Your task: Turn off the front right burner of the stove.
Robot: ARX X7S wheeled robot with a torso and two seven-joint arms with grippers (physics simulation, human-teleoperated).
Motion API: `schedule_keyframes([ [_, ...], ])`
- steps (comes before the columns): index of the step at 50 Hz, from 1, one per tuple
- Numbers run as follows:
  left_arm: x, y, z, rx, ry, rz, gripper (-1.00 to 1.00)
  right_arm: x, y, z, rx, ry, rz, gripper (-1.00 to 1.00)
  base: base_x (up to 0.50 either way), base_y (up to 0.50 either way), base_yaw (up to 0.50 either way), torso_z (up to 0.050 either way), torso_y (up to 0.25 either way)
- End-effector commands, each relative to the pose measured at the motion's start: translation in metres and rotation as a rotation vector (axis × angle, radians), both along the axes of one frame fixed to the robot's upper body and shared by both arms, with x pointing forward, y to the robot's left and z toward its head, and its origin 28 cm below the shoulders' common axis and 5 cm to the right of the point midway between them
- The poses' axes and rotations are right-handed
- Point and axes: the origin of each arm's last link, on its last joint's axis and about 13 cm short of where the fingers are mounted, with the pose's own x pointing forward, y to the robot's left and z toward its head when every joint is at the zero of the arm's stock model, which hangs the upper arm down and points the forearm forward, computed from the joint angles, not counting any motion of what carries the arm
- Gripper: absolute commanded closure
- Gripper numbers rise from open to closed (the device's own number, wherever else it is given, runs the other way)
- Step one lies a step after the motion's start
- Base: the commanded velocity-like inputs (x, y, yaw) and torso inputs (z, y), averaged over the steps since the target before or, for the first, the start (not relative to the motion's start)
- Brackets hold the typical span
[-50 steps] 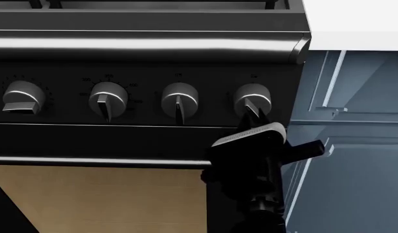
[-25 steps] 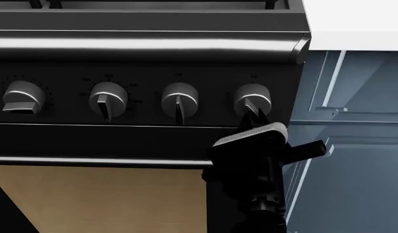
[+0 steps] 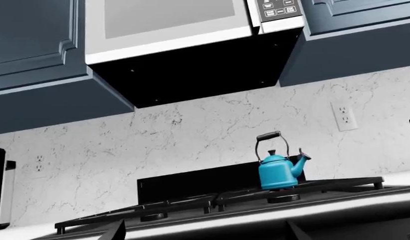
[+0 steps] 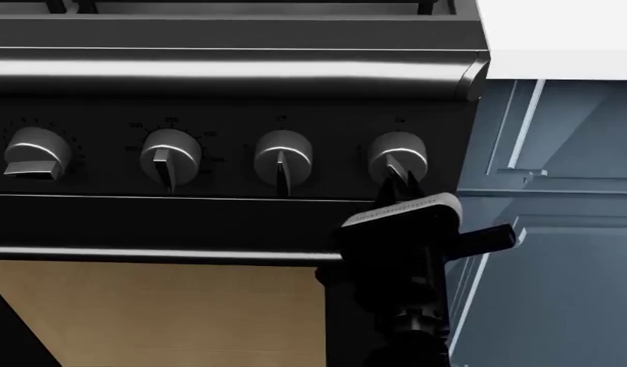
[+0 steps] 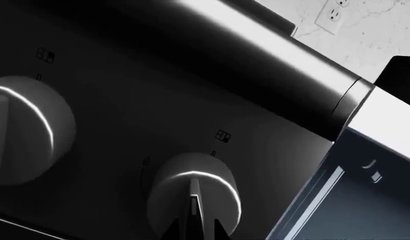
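The stove fills the head view with its glossy front rail and four round knobs. My right gripper comes up from below onto the rightmost knob. In the right wrist view its two fingertips sit close on either side of that knob's raised ridge, shut on it. My left gripper stands open below the stove's rail, holding nothing. A burner shows on the stove's right side under a blue kettle. I cannot tell whether it is the front right burner.
A blue-grey cabinet and white countertop adjoin the stove on the right. The oven door handle and tan window lie below the knobs. A microwave hangs above the stove.
My right gripper has edged slightly right and up at the rightmost knob. The knob's ridge shows no clear turn. The other knobs are unchanged.
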Motion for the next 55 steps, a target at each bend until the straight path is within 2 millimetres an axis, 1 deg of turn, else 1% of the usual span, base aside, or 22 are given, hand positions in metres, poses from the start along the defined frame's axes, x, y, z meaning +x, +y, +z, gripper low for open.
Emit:
schedule_keyframes([
  [1, 0.0002, 0.0001, -0.0001, 0.000, 0.000, 0.000, -1.00, -0.0005, 0.0003, -0.0008, 0.009, 0.002, -0.001, 1.00, 0.00, 0.00, 0.00, 0.000, 0.000],
  [5, 0.0001, 0.0001, -0.0002, 0.000, 0.000, 0.001, -1.00, -0.0004, 0.0004, -0.0008, 0.015, 0.003, -0.004, 1.00, 0.00, 0.00, 0.00, 0.000, 0.000],
  [9, -0.0006, 0.0001, 0.0000, 0.000, -0.001, 0.001, -1.00, -0.0009, 0.0005, 0.0006, 0.066, 0.006, 0.001, 1.00, 0.00, 0.00, 0.00, 0.000, 0.000],
  [30, -0.0010, -0.0002, 0.0002, 0.000, -0.002, -0.002, -1.00, -0.0010, -0.0006, 0.0018, 0.091, 0.005, -0.008, 1.00, 0.00, 0.00, 0.00, 0.000, 0.000],
  [55, -0.0015, 0.0001, -0.0006, 0.001, -0.001, 0.000, -1.00, -0.0011, -0.0009, 0.0035, 0.188, 0.007, 0.000, 1.00, 0.00, 0.00, 0.00, 0.000, 0.000],
])
